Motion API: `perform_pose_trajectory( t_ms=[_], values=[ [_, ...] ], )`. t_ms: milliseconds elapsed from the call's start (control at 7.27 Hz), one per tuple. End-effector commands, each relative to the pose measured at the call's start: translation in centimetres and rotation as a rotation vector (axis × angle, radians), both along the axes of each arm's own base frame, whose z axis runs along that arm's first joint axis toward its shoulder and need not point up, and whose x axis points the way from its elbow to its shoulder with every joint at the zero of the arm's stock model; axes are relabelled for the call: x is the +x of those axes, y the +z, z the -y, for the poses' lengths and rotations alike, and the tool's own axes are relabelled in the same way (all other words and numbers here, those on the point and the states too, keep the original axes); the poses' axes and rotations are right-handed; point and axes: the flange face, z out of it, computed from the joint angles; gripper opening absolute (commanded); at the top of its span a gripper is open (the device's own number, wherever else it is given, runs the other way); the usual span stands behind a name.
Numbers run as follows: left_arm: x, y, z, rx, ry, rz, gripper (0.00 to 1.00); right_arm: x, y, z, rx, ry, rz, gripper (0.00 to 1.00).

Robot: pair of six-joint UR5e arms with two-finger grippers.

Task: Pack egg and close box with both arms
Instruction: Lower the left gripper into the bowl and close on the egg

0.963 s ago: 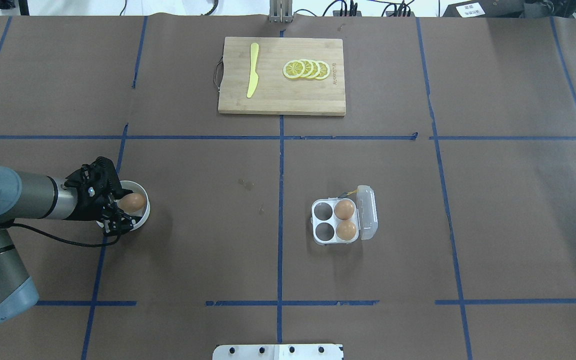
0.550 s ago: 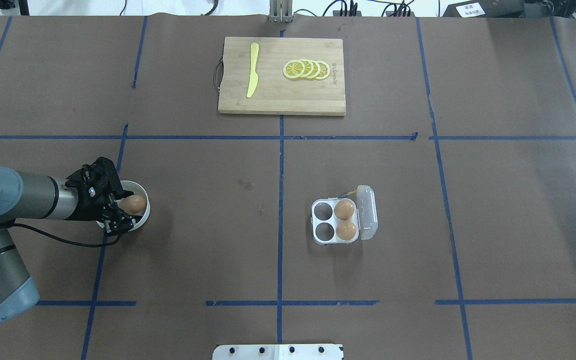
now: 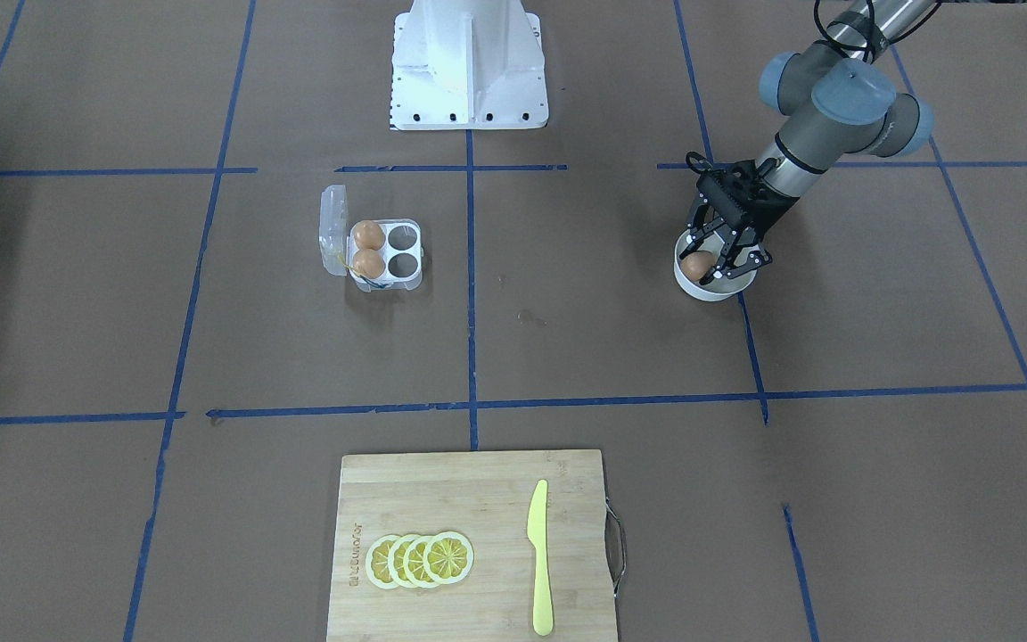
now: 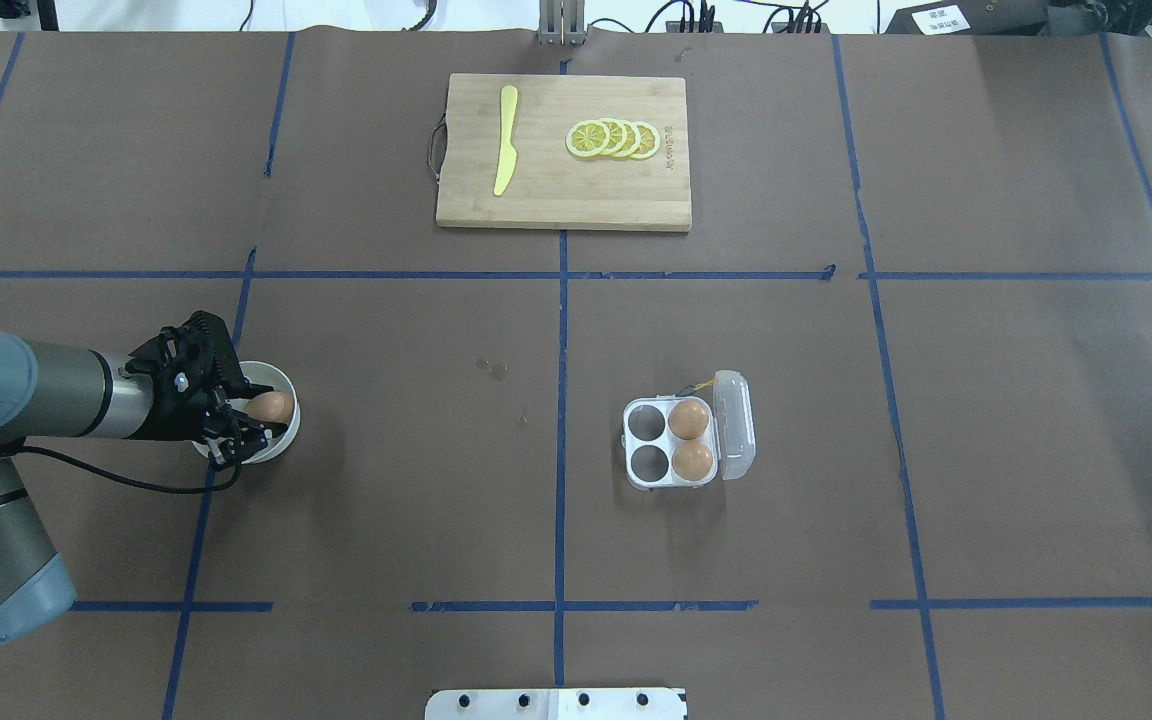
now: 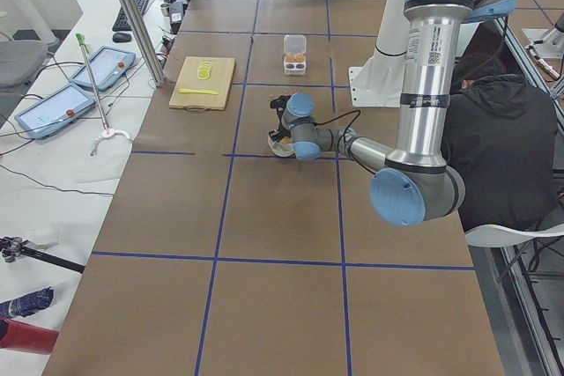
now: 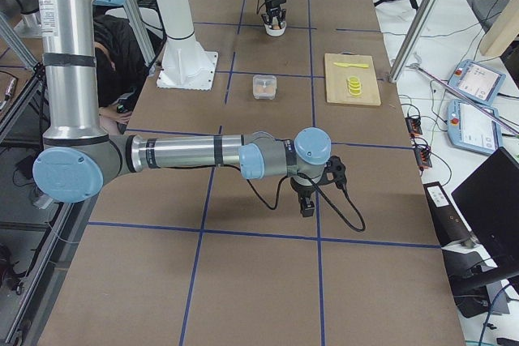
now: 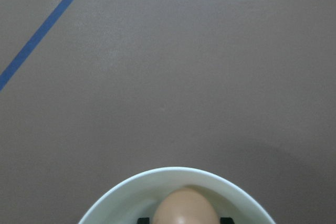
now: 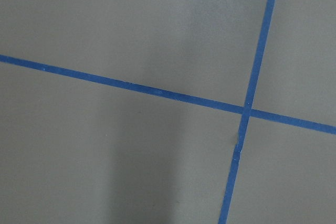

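Egg (image 4: 271,405) sat in the white bowl (image 4: 288,432) at the bench's (image 4: 436,500) left. The left gripper (image 4: 258,410) reached in with a finger on either side, lined up for a pinch, though I couldn't tell if it was truly clamped. Over to the right, the box (image 4: 630,442) lay with its lid (image 4: 736,425) thrown back, two cells bare to take it. The right gripper (image 6: 306,202) hung well apart from the box, likely waiting on the lid; spread or closed, no telling.
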Motion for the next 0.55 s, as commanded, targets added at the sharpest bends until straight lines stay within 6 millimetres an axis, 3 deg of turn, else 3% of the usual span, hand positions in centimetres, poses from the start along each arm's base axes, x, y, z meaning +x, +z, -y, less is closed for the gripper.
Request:
perform_pose_trajectory(
  t_ms=[0,413],
  values=[
    [-0.9,-1.1,-0.3,0.012,0.007,-0.021,0.38,-0.1,0.0,0.0,0.0,-0.002,0.0,1.0],
    [-1.3,-2.9,-1.1,0.008,0.074,-0.065,0.34,0.0,-0.1,0.1,0.001,0.0,0.0,1.0]
  ],
)
